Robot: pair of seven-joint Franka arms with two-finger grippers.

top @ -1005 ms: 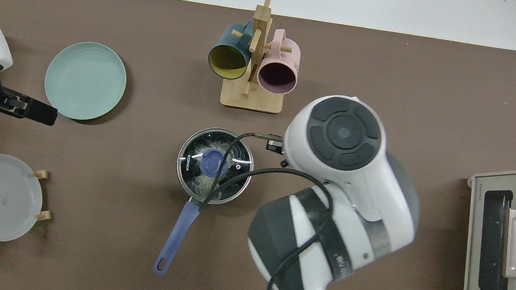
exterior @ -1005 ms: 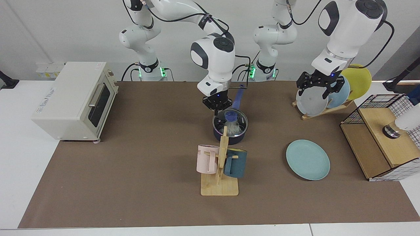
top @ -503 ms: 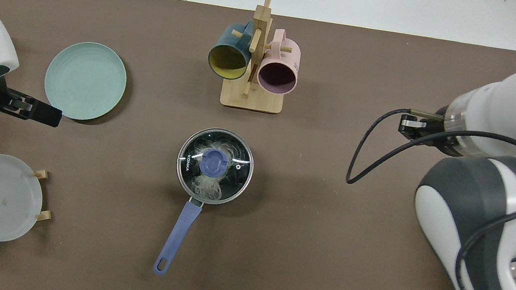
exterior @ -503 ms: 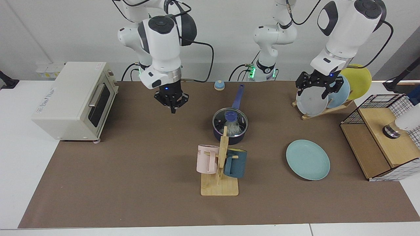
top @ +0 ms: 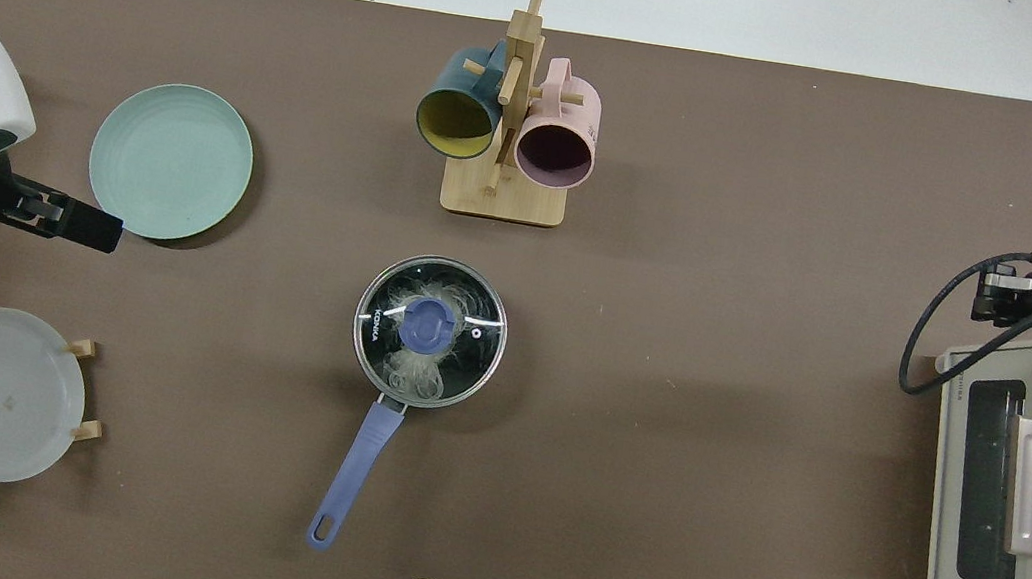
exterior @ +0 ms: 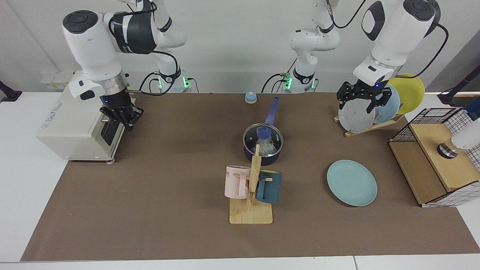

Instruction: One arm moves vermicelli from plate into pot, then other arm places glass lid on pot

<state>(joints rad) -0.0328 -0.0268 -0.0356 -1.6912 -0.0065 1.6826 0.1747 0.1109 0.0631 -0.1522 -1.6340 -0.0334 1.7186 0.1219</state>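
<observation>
Vermicelli [exterior: 267, 146] — a loose tangle of thin white strands — lies inside the small dark navy saucepan [exterior: 262, 148] at mid-counter, under the round clear glass lid [top: 429, 331] with its blue knob, which sits level on the rim. The pan's long blue-purple handle [top: 354, 474] points toward my bases. The round pale teal-green plate [exterior: 351, 182] lies bare near the wire-and-wood box [exterior: 437, 157], well apart from the pan.

My right fingers [exterior: 120, 115] hang empty and closed just in front of the cream toaster oven [exterior: 80, 114], beside its door. My left fingers [exterior: 360, 98] are spread wide and empty, close to the grey plate [exterior: 356, 116] in the wooden rack; that arm waits. Between my two sets of fingers the brown mat [exterior: 168, 180] holds the pan, and the wooden mug stand [exterior: 251, 195] rises just beside it.
</observation>
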